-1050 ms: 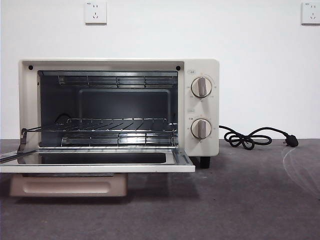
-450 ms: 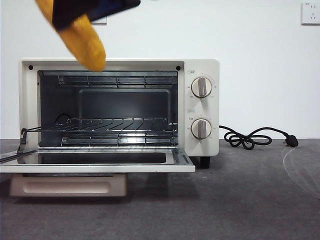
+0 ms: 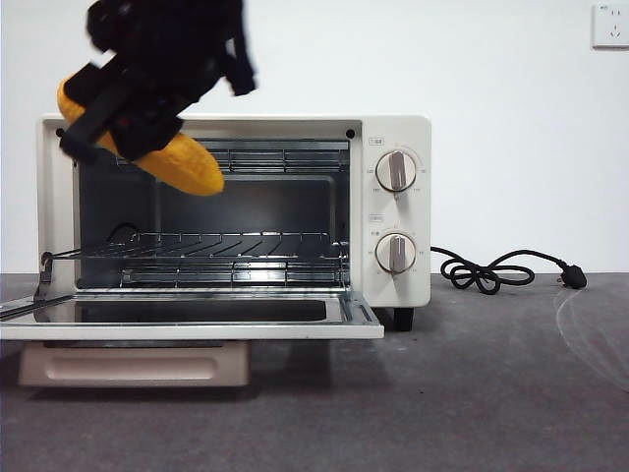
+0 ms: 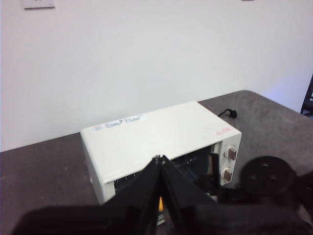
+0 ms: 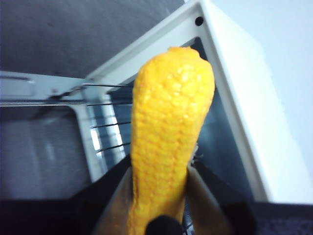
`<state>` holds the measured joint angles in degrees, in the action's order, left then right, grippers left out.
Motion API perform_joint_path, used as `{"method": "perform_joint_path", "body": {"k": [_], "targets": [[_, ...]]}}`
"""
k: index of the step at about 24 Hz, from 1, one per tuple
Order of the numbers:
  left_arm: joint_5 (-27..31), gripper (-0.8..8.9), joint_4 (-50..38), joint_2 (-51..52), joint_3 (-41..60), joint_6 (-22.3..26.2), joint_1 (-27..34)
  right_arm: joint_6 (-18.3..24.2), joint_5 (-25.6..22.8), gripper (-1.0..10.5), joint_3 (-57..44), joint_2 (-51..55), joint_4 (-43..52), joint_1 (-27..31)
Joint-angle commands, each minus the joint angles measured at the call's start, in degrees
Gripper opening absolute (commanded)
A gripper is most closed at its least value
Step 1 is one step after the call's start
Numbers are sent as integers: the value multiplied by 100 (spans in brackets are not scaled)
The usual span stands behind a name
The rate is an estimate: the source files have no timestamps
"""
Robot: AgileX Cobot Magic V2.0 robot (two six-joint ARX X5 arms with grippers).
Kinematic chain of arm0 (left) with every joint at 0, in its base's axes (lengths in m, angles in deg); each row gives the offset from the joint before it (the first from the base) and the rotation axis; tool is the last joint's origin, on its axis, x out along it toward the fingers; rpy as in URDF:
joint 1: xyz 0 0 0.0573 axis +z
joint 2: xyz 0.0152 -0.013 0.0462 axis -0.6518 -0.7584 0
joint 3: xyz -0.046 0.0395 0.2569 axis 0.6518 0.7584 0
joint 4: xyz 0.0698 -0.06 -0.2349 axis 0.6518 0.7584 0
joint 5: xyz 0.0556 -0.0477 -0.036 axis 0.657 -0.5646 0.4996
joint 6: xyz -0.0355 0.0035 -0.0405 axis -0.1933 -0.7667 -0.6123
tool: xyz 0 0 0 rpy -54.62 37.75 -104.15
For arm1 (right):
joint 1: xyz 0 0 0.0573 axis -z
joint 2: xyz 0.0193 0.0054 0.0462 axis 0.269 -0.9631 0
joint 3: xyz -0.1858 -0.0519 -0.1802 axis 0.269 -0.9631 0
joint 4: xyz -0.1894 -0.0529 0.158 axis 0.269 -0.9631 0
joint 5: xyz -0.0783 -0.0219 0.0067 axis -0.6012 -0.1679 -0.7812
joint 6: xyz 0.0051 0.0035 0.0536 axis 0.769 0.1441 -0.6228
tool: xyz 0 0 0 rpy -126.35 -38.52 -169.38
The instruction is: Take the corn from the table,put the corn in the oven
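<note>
On the table point(image 3: 491, 393):
Oven point(image 3: 398, 211): stands near the wall, door dropped open flat; wire rack bare inside
Right gripper point(image 3: 138, 108): in front of the opening's upper left corner; jaws clamped on the corn
Left gripper point(image 4: 160, 159): raised behind the oven; jaws together
Corn point(image 5: 168, 142): held in the air, tilted, tip towards the cavity

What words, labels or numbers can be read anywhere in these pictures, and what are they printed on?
No text here can be read.
Small labels above the two knobs on the oven: too small to read.
Scale marks around the knobs: too small.
White sticker and red mark on the oven's top, in the left wrist view: blurred.
Wall socket: tiny marking, unreadable.
The corn in the right gripper carries no text.
</note>
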<state>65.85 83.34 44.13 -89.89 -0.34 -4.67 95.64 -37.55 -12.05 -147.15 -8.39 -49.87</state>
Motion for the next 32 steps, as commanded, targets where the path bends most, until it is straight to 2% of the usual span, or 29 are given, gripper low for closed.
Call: {"method": "perform_joint_path", "body": {"k": [1, 10, 16, 23, 26, 29, 32], "targets": [[28, -6, 26, 31, 46, -33, -11, 321, -216, -16, 343, -378, 2, 33], [28, -6, 111, 31, 46, -35, -11, 612, -634, -16, 774, -1027, 44, 260], [50, -6, 105, 31, 46, -33, -11, 608, -1082, -16, 774, -1213, 28, 501], [326, -6, 109, 31, 46, -26, -11, 592, -984, 8, 774, -1228, -111, 756], [326, -6, 109, 31, 46, -9, -11, 442, -717, 144, 774, -1231, -374, 815], [326, -6, 109, 31, 46, -9, -11, 181, -592, 189, 774, -1228, -398, 817], [326, -6, 109, 31, 46, -7, -11, -68, -579, 357, 774, -1228, -383, 815]]}}
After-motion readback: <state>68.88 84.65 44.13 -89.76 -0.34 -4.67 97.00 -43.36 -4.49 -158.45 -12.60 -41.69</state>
